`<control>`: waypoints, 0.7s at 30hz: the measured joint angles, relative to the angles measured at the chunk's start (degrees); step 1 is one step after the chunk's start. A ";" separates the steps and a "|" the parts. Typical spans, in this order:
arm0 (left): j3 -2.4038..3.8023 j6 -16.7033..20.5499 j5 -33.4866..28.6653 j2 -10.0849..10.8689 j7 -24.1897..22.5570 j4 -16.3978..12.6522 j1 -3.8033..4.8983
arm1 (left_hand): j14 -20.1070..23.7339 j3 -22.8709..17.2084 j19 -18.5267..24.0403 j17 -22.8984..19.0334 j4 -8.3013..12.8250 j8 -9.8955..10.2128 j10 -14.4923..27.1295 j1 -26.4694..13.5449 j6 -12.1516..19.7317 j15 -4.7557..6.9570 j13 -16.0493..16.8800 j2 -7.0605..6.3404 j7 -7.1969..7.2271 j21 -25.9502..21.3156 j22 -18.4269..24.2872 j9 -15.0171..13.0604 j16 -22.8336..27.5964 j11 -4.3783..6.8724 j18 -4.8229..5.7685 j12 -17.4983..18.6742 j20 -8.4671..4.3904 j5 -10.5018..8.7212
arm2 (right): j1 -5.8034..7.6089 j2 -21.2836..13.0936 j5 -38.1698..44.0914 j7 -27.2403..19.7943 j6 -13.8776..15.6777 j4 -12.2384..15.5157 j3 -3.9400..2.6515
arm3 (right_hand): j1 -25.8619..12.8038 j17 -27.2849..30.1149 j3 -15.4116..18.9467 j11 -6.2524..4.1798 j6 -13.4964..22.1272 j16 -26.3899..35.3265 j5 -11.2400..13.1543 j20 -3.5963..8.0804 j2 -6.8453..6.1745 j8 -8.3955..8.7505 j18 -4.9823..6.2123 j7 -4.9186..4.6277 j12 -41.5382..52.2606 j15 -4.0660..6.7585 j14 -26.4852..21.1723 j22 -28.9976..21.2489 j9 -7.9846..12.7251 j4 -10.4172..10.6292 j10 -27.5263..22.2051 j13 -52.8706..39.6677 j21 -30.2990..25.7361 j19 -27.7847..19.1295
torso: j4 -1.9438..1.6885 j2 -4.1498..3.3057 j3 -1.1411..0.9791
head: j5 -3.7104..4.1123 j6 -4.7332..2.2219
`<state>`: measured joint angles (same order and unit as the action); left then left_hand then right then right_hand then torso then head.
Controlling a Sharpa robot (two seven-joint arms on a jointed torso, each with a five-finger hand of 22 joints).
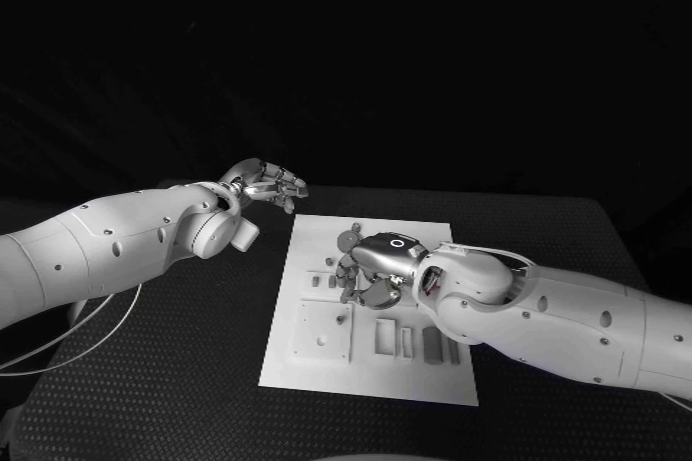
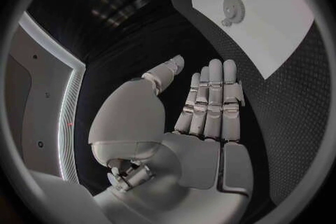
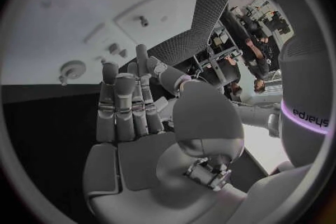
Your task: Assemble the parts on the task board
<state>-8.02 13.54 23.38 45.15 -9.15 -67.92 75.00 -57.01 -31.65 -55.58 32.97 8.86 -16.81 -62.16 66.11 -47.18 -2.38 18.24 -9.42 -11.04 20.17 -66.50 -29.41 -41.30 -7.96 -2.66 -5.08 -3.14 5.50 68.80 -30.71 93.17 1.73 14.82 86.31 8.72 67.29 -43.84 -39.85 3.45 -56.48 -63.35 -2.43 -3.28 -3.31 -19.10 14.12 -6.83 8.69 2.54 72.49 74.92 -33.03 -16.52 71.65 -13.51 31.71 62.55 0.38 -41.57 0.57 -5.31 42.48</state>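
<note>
Task board (image 1: 378, 321) gear (image 2: 234, 9) shows clearly from my left wrist; my left hand (image 2: 210, 106) and right hand (image 3: 129, 103) hover, fingers partly curled, holding nothing.

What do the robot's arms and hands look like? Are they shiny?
The arms are smooth white shells with small dark round holes. A thin pale cable loops beside the left arm. The left hand and the right hand are silver metal with many jointed fingers, and yes, a bit shiny. The right arm has a glowing ring and the word "sharpa" near the wrist.
</note>
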 measured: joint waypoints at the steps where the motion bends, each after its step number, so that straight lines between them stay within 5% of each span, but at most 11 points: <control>1: 0.00 0.00 -0.01 -0.03 -0.01 -0.01 0.00 | 0.00 0.00 0.00 0.00 0.00 0.00 0.00 0.00 0.00 0.00 0.00 0.00 0.00 0.00 0.00 0.00 0.00 0.00 0.00 0.00 0.00 0.00 | -0.22 0.63 0.08 0.01 -0.07 -0.07 0.06 | 0.00 0.00 0.00 0.00 0.00 0.00 0.00 0.00 0.00 0.00 0.00 0.00 0.00 0.00 0.00 0.00 -0.01 0.00 0.00 0.00 0.00 0.00 | -0.03 0.01 0.03 | 0.00 0.01; 10: 0.00 0.00 -0.17 -0.29 -0.05 0.06 0.00 | 0.00 0.00 0.00 0.05 0.00 0.00 0.00 0.00 0.00 0.00 0.00 0.00 0.00 0.00 -0.05 0.05 0.00 0.00 0.00 0.00 0.00 0.00 | -3.00 5.15 1.30 0.29 -0.26 -1.13 0.32 | 0.00 0.00 -0.16 0.13 0.03 0.00 0.05 0.00 0.00 0.03 0.02 -0.02 0.00 -0.02 0.01 -0.01 -0.08 -0.18 0.13 0.00 0.00 0.00 | -0.25 -0.04 0.07 | -0.46 0.03; 21: 0.00 0.00 -0.28 -0.77 -0.08 0.16 0.00 | 0.00 0.00 0.00 0.11 0.00 -0.23 -0.01 0.00 0.00 0.00 0.00 0.00 0.00 -0.22 -0.06 0.05 0.00 0.00 0.00 0.00 0.01 0.00 | -4.15 7.64 3.15 0.67 -0.60 -2.92 1.13 | 0.01 0.00 -0.15 0.12 0.06 0.00 -0.16 -0.01 0.00 0.04 0.02 -0.06 -0.02 -0.08 0.05 -0.01 -0.08 -0.18 0.13 0.00 0.00 0.00 | -0.23 -0.09 0.07 | -1.37 0.53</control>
<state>-8.02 13.54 23.10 44.38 -9.23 -67.76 75.00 -57.00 -31.65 -55.58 33.07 8.86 -17.04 -62.17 66.11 -47.18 -2.38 18.24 -9.42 -11.04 19.95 -66.56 -29.36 -41.30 -7.96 -2.66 -5.08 -3.13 5.50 64.65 -23.08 96.32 2.40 14.22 83.40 9.85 67.30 -43.85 -40.00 3.57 -56.41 -63.35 -2.59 -3.29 -3.31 -19.07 14.14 -6.89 8.67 2.46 72.54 74.91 -33.11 -16.70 71.78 -13.51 31.71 62.55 0.15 -41.66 0.64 -6.68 43.01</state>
